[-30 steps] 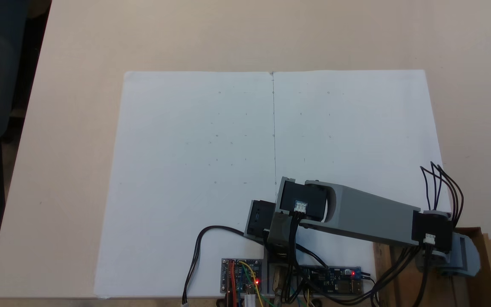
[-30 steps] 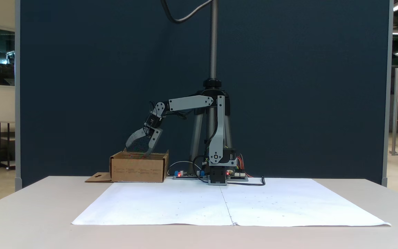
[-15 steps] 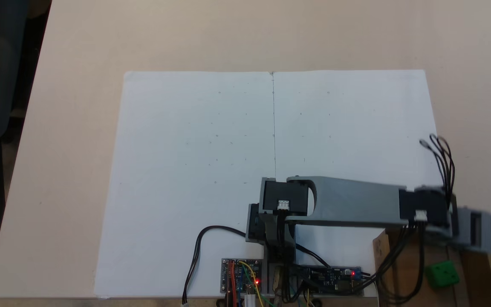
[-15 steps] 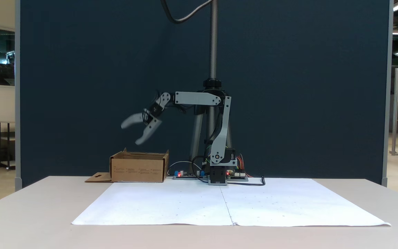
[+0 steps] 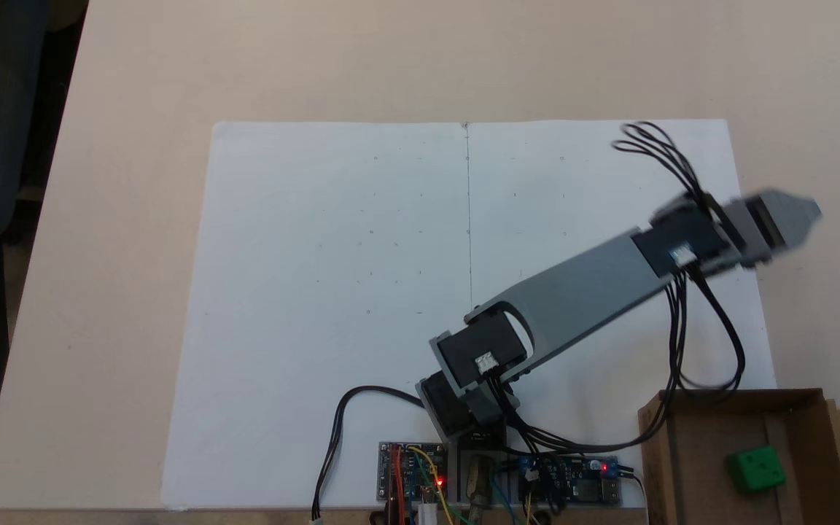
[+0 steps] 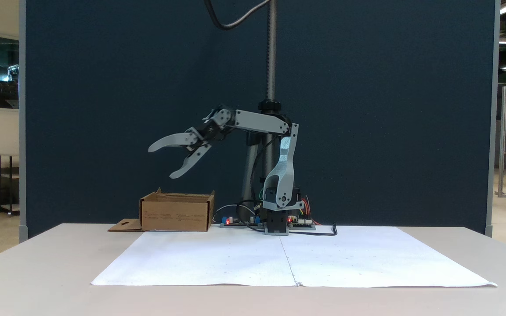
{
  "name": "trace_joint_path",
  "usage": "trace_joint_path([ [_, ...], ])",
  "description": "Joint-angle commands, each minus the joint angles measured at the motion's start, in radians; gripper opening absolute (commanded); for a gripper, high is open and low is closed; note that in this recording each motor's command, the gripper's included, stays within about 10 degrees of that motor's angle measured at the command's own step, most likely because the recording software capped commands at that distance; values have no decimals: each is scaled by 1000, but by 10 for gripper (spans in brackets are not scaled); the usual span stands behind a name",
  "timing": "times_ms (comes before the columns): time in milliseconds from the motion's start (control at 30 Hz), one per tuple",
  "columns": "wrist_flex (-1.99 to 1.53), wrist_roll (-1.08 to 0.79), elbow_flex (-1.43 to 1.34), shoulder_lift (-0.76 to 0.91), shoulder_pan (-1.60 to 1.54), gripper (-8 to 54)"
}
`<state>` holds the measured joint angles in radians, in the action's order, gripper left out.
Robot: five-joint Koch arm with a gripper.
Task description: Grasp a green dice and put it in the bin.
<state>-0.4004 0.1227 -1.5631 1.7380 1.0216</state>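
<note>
Since green dice (image 5: 756,469) sits inside bin (image 5: 658,437), job looks done. Tool (image 6: 160,162) up high over table (image 6: 37,263), jaws wide apart, nothing btwn them, well away from bin. Dice prob light, hard, smooth plastic, could slip. Best grab: pinch 2 flat sides across from each other, not corners. Bin is thin card, prob slides easy if bumped.

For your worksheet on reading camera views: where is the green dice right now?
In the fixed view from above, the green dice lies on the floor of the bin at lower right, near its flap side, apart from the gripper.
</note>
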Motion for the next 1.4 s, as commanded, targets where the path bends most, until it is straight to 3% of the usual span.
trace_joint_path([
  [0,58,29,35,51,-110,425],
  [367,61,28,-132,189,-603,435],
  [667,337,15,-641,426,-871,433],
  [1367,1055,-75,-1227,607,-959,432],
])
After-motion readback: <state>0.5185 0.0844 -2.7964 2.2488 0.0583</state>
